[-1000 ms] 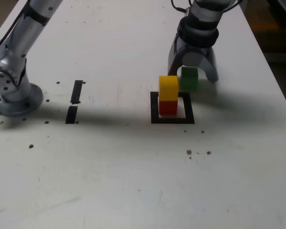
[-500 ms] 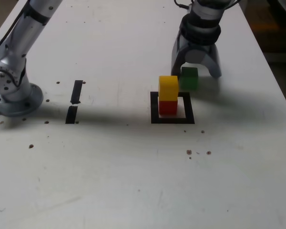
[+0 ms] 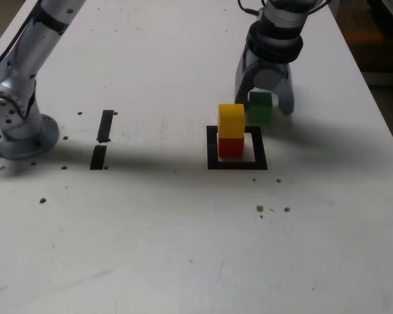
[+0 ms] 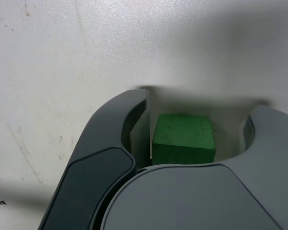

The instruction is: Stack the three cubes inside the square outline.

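The jaws, parted around the green cube, are being narrowed from their earlier spread; a grip is apparently being prepared, while the yellow cube is being supported by the red cube inside the square outline, left of the green cube.

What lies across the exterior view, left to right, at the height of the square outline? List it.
Two short black tape strips → black square tape outline, holding a red cube with a yellow cube on top.
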You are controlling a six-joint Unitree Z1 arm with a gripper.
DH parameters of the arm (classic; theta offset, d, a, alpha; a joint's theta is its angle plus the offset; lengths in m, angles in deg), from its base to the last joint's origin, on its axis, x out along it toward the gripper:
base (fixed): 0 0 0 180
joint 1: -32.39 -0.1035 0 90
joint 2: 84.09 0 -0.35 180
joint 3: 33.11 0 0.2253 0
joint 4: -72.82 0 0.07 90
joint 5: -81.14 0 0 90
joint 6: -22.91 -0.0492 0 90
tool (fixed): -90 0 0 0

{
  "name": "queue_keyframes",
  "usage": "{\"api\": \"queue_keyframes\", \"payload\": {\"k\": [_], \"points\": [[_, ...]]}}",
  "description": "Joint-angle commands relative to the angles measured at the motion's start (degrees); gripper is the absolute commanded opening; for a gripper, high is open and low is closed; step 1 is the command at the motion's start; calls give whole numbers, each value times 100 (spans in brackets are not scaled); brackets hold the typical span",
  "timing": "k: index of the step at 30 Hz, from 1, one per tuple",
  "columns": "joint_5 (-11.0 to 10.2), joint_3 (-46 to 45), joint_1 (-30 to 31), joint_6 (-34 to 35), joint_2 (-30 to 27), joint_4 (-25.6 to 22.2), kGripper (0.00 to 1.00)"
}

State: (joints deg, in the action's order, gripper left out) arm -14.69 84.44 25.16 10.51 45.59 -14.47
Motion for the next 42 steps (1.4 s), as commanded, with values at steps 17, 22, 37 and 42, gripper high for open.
{"api": "queue_keyframes", "payload": {"k": [17, 22, 37, 42], "points": [[-99, 825, 57, -6, -797, -1357, 15], [39, 1537, 204, 111, -1380, -2044, 15], [465, 635, 1377, 1593, -1919, -2093, 14], [465, 556, 1508, 1846, -1659, -2040, 14]]}}
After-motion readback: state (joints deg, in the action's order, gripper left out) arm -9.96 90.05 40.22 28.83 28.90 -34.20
